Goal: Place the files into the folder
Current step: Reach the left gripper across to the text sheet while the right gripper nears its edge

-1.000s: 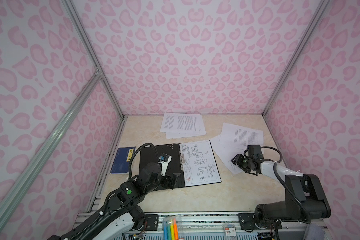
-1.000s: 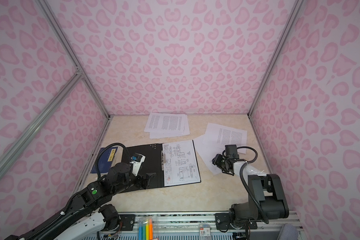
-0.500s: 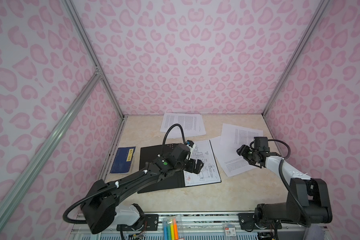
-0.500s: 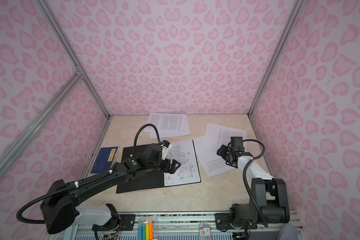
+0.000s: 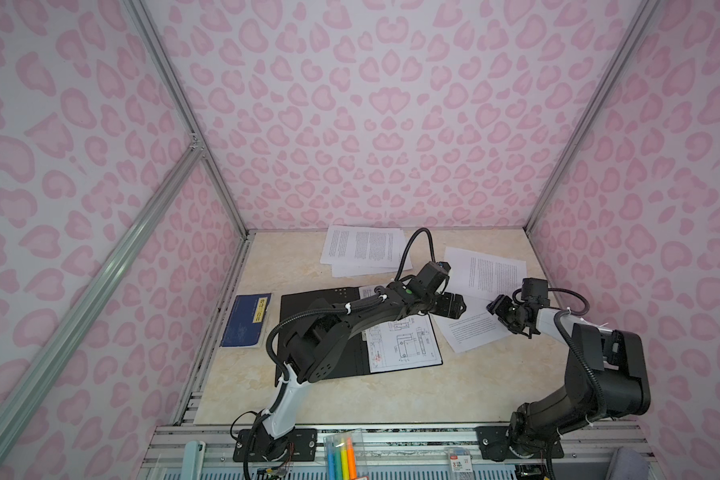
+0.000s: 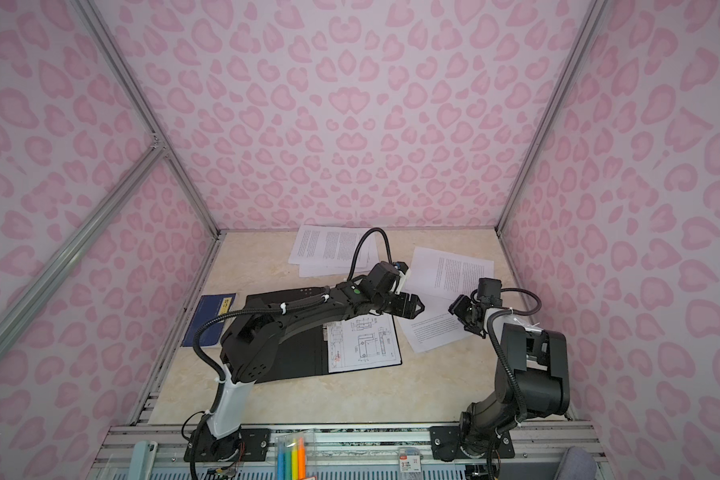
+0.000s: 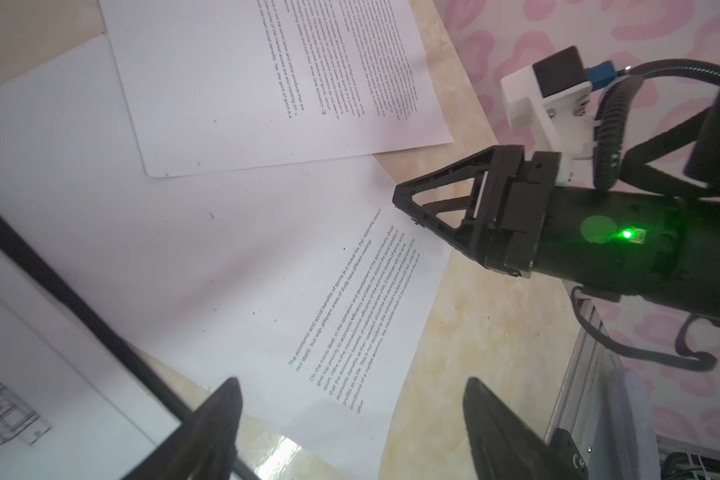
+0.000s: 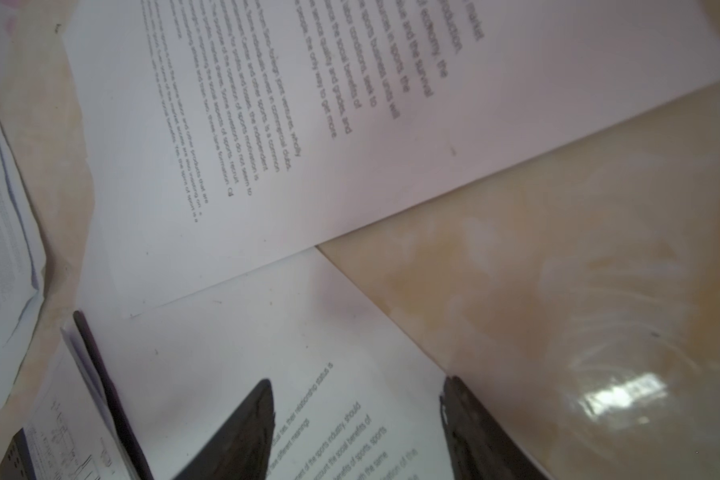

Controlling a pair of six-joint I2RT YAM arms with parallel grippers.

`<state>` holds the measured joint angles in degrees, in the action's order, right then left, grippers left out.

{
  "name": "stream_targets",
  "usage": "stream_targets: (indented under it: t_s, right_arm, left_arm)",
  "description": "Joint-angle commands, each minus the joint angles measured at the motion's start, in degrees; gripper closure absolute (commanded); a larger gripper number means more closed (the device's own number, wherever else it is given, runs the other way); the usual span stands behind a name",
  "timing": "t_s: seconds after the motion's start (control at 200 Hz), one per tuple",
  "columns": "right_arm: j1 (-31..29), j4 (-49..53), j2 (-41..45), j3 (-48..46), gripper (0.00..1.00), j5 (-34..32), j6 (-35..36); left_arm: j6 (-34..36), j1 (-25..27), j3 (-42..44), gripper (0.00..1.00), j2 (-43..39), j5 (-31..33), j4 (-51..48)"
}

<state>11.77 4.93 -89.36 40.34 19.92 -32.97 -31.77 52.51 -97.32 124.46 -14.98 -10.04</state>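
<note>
The folder (image 5: 308, 297) (image 6: 308, 357) lies open, black inside up, with a line-drawing sheet (image 5: 404, 345) on its right half. To its right a text sheet (image 5: 470, 328) (image 7: 225, 270) (image 8: 233, 345) lies on the table, partly under another text sheet (image 5: 487, 272) (image 8: 308, 124). More files (image 5: 362, 247) lie at the back. My left gripper (image 5: 460, 307) (image 7: 352, 380) reaches across the folder and hangs open over that sheet's near corner. My right gripper (image 5: 494, 311) (image 8: 358, 380) faces it, open over the same sheet's opposite edge. Neither holds anything.
A dark blue booklet (image 5: 246, 320) with a yellow label lies left of the folder by the left wall. Coloured markers (image 5: 341, 457) sit in a holder on the front rail. Pink walls close in the back and both sides.
My left arm has swung from the folder's left half across to the sheet on the right, its jaws narrowing a little. The right gripper shifted slightly farther back over the same sheet.
</note>
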Motion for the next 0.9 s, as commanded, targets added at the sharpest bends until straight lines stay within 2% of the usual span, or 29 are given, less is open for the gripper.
stream_targets:
  t_s: [0.0, 0.16, 0.285, 0.38, 0.465, 0.6, 0.895]
  right_arm:
    - [-0.1, 3.0, 1.0, -3.5, 0.34, 5.7, -2.2]
    - [-0.4, 4.8, 8.5, -9.2, 0.35, 8.6, -4.1]
    - [-0.3, 10.9, 17.6, -9.1, 0.34, 3.0, -2.7]
    - [-0.1, 9.3, 19.9, -8.3, 0.33, -0.2, -3.2]
    - [0.6, 9.0, 17.1, -5.2, 0.32, 0.1, -2.7]
    - [1.1, 10.0, 7.2, 2.6, 0.33, 0.6, 0.5]
    - [1.2, 6.2, -4.0, 8.0, 0.33, 3.2, 1.3]
  left_arm:
    - [0.0, 0.0, -4.1, 0.16, 4.4, -2.8, -0.5]
    - [0.0, -0.5, -7.2, 0.16, 8.5, -4.1, -1.0]
    - [0.5, -0.7, -7.8, 0.16, 10.1, -5.2, -0.9]
    - [1.0, -0.7, -8.2, 0.16, 11.4, -6.7, -0.8]
    - [1.5, -0.6, -8.5, 0.16, 12.2, -7.8, -1.3]
    - [2.6, -0.1, -7.4, 0.16, 12.3, -8.1, -2.1]
    - [3.2, -0.2, -3.7, 0.16, 11.6, -7.8, -2.4]
